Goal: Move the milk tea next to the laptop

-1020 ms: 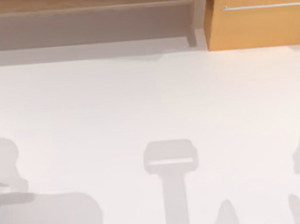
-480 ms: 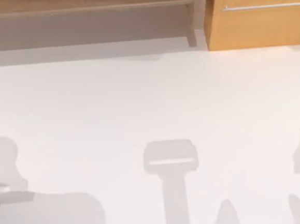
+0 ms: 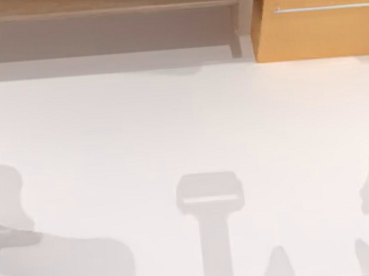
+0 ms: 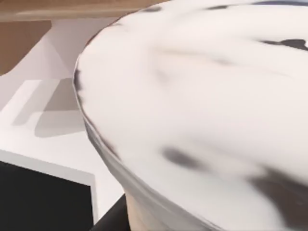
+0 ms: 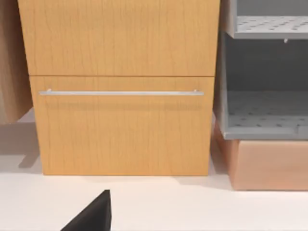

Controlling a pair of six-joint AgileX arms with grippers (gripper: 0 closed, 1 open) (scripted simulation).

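One white domed lid of the milk tea [image 4: 202,110] is seen close against the left wrist camera, with a strip of tan drink under its rim. Whether the left jaws are open or closed on the cup cannot be told. Beyond the cup, a dark screen edge [image 4: 43,197] and the white table [image 4: 57,144] are seen. In the top view, grey shadows [image 3: 208,200] are cast on the table near its front edge. Farther off, a wooden drawer cabinet [image 5: 120,91] with a metal handle [image 5: 120,93] is faced by the right wrist camera, beside a grey shelf unit [image 5: 264,96]; the right jaws' state cannot be told.
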